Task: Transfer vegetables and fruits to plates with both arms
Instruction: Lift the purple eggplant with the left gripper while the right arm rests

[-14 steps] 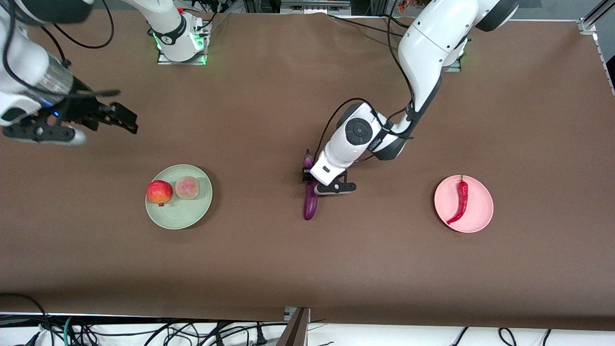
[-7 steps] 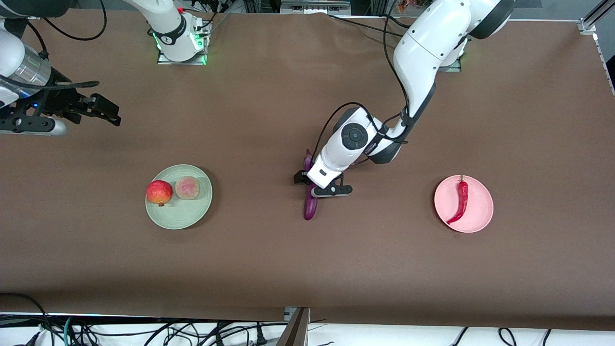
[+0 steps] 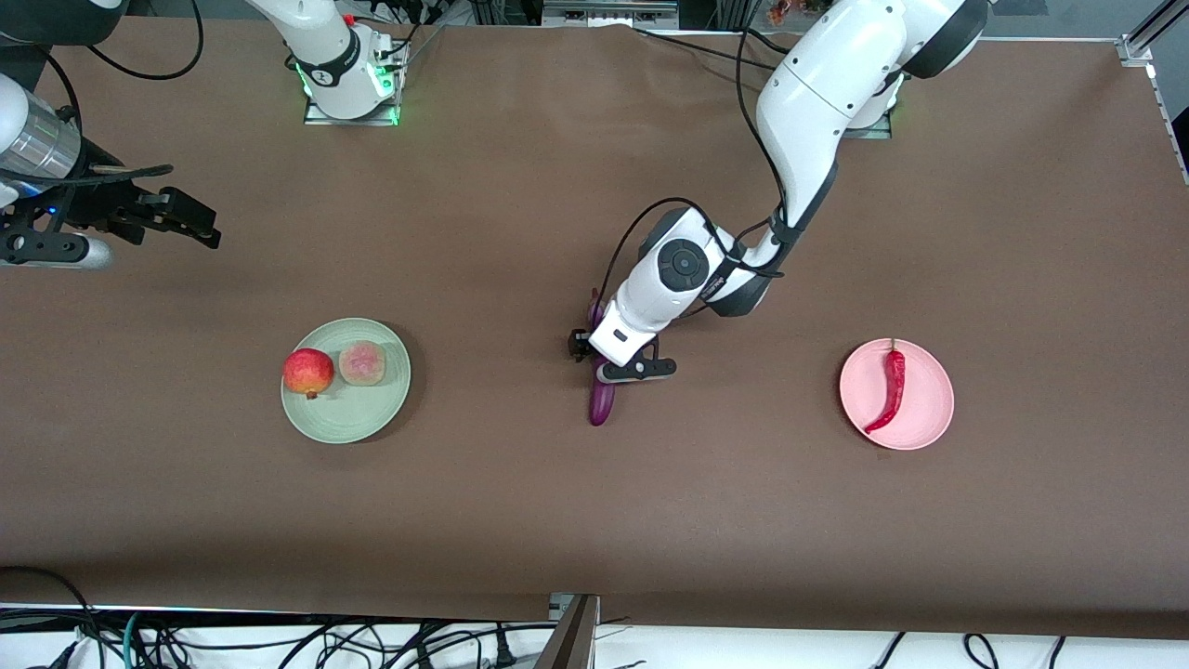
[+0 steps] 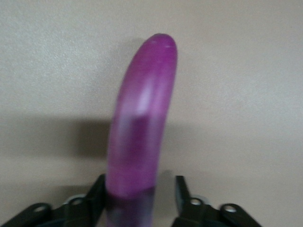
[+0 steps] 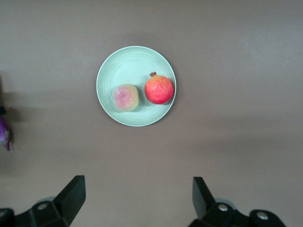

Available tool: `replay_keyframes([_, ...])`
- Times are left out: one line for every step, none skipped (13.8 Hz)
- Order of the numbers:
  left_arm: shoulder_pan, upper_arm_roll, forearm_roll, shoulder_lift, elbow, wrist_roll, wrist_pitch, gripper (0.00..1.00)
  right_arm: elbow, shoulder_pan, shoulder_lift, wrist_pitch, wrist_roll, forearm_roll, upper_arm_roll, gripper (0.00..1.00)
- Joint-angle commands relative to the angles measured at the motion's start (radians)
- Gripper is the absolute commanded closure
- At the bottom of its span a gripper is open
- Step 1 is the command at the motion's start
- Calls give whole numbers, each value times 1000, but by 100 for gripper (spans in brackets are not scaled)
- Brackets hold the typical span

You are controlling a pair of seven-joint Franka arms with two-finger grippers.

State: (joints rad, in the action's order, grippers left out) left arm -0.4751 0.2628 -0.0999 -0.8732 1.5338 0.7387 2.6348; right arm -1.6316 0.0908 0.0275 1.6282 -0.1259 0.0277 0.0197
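The purple eggplant lies on the table between the two plates. My left gripper is low over its upper half, fingers open on either side of it; in the left wrist view the eggplant runs between the fingers of the left gripper, one finger against it and a gap at the other. The pomegranate and the peach sit on the green plate. The red chili lies on the pink plate. My right gripper is open, empty and raised at the right arm's end of the table.
The right wrist view looks down on the green plate with the peach and the pomegranate, past the open right gripper. The arm bases stand at the table's edge farthest from the front camera. Cables hang along the near edge.
My left gripper has shifted slightly across the eggplant and settled around it. My right arm has drawn back toward its own end of the table.
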Motion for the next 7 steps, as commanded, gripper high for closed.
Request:
replay_keyframes([-7, -8, -17, -20, -35, -16, -2, 100, 6, -25, -8, 2, 11, -12, -23, 0])
replay_keyframes([-4, -8, -17, -13, -37, -15, -2, 100, 7, -22, -8, 4, 5, -15, -23, 0])
replay_keyframes([9, -7, -20, -1, -37, -15, -10, 100, 13, -23, -8, 2, 8, -15, -23, 0])
replay_keyframes([19, -5, -23, 22, -35, -13, -27, 100, 32, -25, -6, -1, 20, -15, -23, 0])
replay_keyframes([35, -4, -24, 57, -35, -13, -91, 100, 45, -23, 2, -8, 22, -15, -23, 0])
replay_keyframes([56, -4, -23, 94, -37, -15, -181, 100, 49, -22, 2, -8, 17, -17, -26, 0])
replay_keyframes([75, -4, -23, 133, -35, -21, -258, 100, 55, -22, 3, -5, 15, -17, -26, 0])
